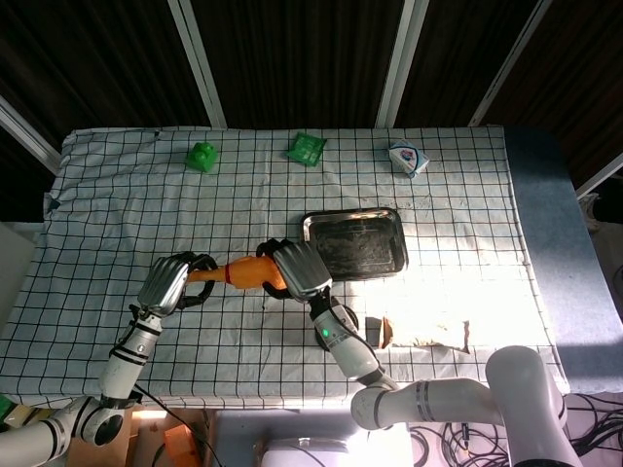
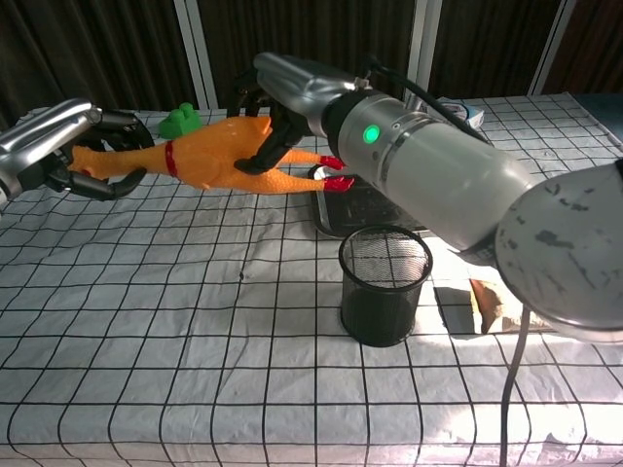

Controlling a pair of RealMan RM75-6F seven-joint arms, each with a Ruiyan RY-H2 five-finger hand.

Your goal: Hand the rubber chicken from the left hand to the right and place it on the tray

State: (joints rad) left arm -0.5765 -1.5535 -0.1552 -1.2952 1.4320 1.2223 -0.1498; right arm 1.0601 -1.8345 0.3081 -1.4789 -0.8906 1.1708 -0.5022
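The orange rubber chicken hangs level above the checked cloth, head end to the left and red feet toward the tray. My left hand grips its head and neck. My right hand comes over the top of the body, and its dark fingers curl around the rear half. The steel tray lies flat just right of the hands. In the chest view my right arm hides most of the tray.
A black mesh cup stands on the cloth in front of the tray, under my right forearm. A brown packet lies to its right. Along the far edge sit a green toy, a green packet and a white-blue packet.
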